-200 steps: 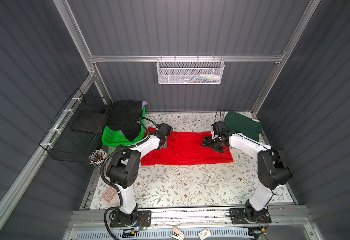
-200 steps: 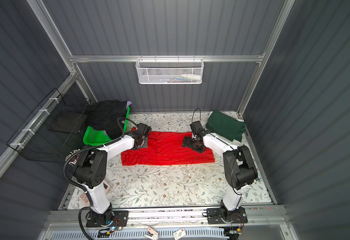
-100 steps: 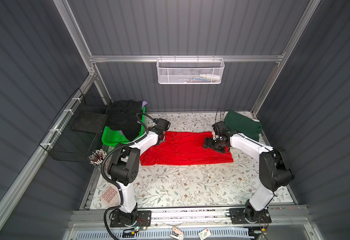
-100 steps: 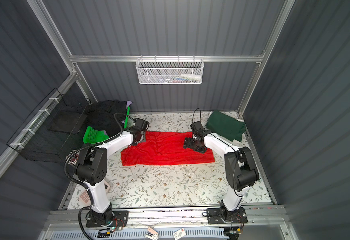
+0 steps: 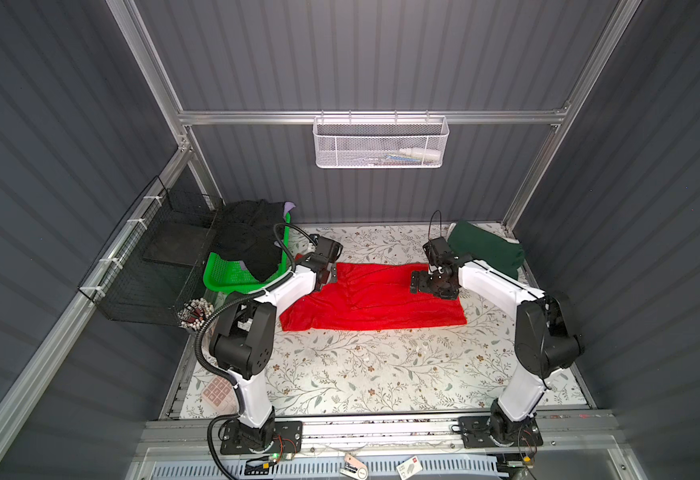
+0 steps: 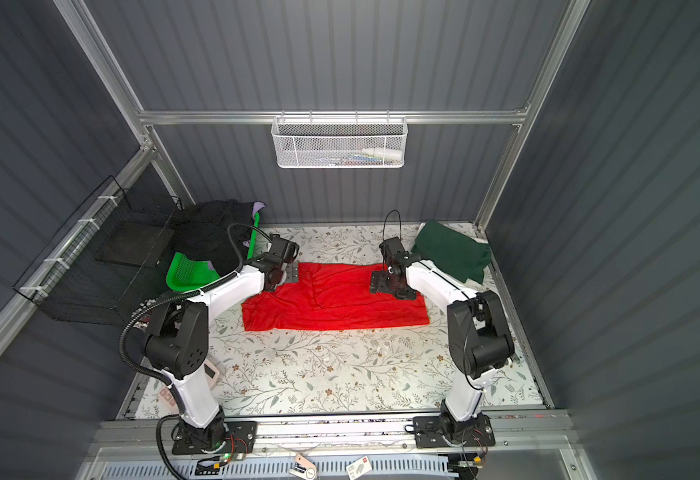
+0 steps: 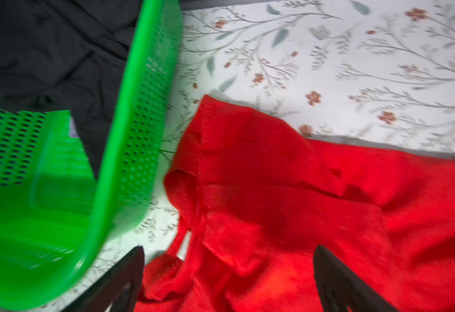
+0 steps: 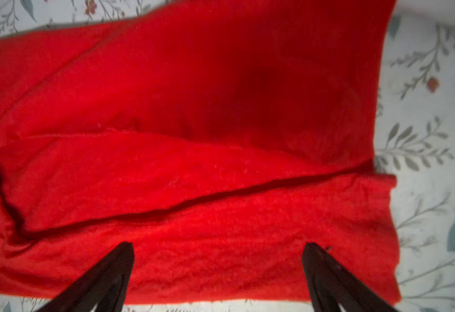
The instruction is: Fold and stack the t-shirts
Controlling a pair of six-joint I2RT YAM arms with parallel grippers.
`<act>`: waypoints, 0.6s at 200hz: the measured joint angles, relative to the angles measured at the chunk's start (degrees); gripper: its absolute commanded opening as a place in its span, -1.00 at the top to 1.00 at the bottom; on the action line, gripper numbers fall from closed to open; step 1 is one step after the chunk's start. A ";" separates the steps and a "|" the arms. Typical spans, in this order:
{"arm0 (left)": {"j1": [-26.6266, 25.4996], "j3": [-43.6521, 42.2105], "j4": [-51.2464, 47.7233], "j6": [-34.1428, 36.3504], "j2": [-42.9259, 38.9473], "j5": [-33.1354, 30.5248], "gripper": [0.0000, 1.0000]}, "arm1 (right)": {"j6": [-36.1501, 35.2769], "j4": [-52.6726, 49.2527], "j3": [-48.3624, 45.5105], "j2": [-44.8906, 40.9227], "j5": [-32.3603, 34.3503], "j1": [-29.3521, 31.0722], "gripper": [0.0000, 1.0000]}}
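Left fingers [image 7: 129,270]: spread wide apart, nothing clamped between them. Crumpled red cloth lies below the gap.
Left gripper [image 7: 229,251]: over the end of the red t-shirt [image 5: 373,303] nearest the green basket [image 5: 232,276]. The tips are clear of the cloth.
Right fingers [image 8: 113,270]: also wide apart and empty, with a flat red layer beneath them.
Right gripper [image 8: 219,245]: over the opposite end of the red t-shirt, towards its near edge. There is no contact.
Red t-shirt: spread as a long band across the middle of the floral table cover [image 5: 381,365], folded over on itself. A fold edge runs along its length, and the end under the left gripper is rumpled.
Dark green t-shirt [image 5: 485,249]: folded, in the far right corner of the table, behind the right arm and apart from the red one.
Black t-shirt [image 5: 248,241]: bunched in a heap and draped over the green basket at far left, a lavender scrap [image 5: 289,205] showing at its back.
Surroundings: a black wire basket [image 5: 153,257] hangs on the left wall, and a white mesh basket [image 5: 381,145] hangs on the rear rail.
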 measured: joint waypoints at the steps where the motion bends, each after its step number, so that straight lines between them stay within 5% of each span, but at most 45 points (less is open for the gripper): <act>1: -0.07 -0.17 0.13 -0.07 -0.02 0.15 -0.99 | -0.04 0.00 0.15 0.15 0.11 0.00 -0.98; 65: -0.61 -5.92 2.62 -2.29 0.37 6.40 -0.99 | -2.27 -1.55 7.69 12.33 2.86 -0.15 -0.98; 120: 0.92 -5.95 5.42 -2.69 4.81 10.19 -0.99 | -2.23 -2.27 7.61 13.94 0.17 -0.26 -0.98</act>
